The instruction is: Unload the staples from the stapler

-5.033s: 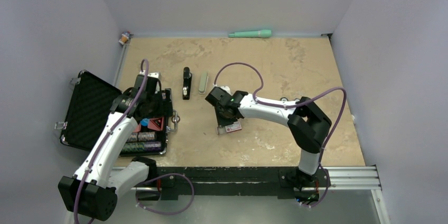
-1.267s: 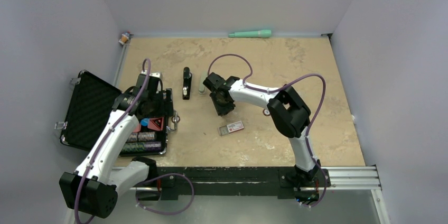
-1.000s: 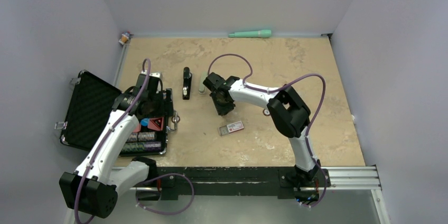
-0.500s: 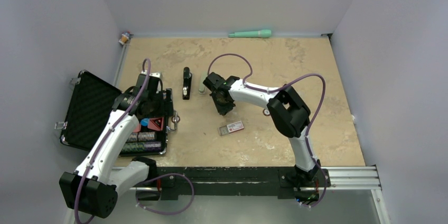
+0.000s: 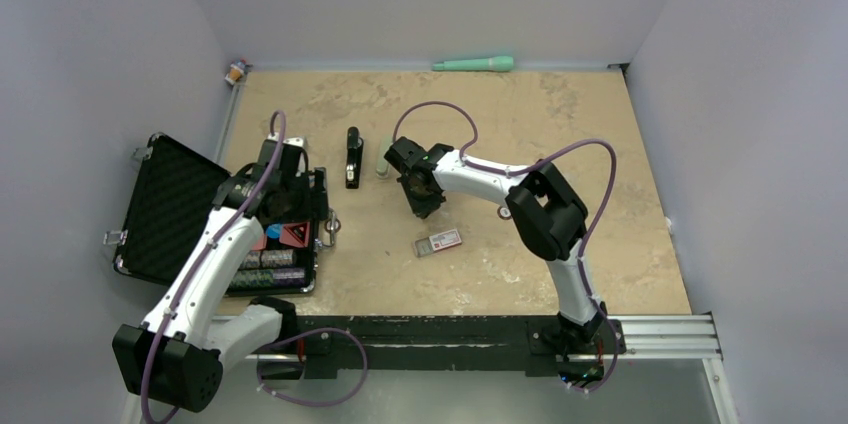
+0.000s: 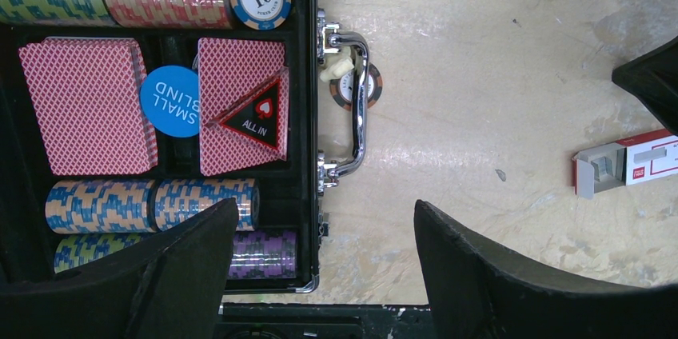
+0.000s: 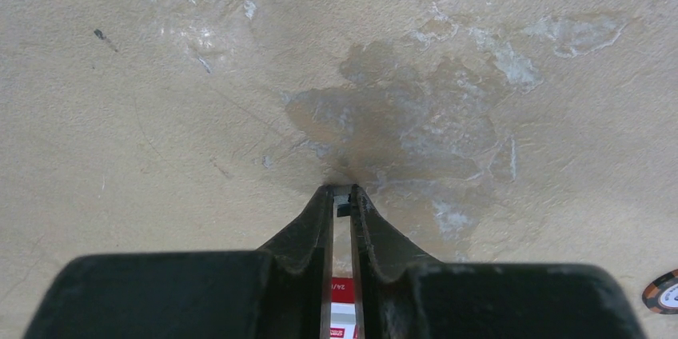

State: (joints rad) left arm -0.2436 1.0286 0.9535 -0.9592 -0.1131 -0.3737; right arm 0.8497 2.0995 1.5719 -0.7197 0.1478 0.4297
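The black stapler (image 5: 353, 156) lies on the tan table, left of my right gripper (image 5: 427, 208). In the right wrist view my right gripper (image 7: 342, 195) points down at the table. Its fingers stand almost together, pinching a tiny grey strip, the staples (image 7: 343, 201), at their tips on the surface. My left gripper (image 6: 324, 213) hangs open above the front edge of the open poker case (image 6: 308, 155), holding nothing; in the top view my left gripper (image 5: 285, 199) is close to the stapler.
A small clear box with a red-and-white label (image 5: 438, 241) lies just in front of the right gripper. A pale green oblong piece (image 5: 383, 162) lies beside the stapler. A green pen-like item (image 5: 474, 64) rests at the back wall. A loose chip (image 6: 352, 87) sits by the case handle.
The right fingers have drawn together round the small grey strip. Earlier the right arm moved from the labelled box up and left. The left arm has stayed still.
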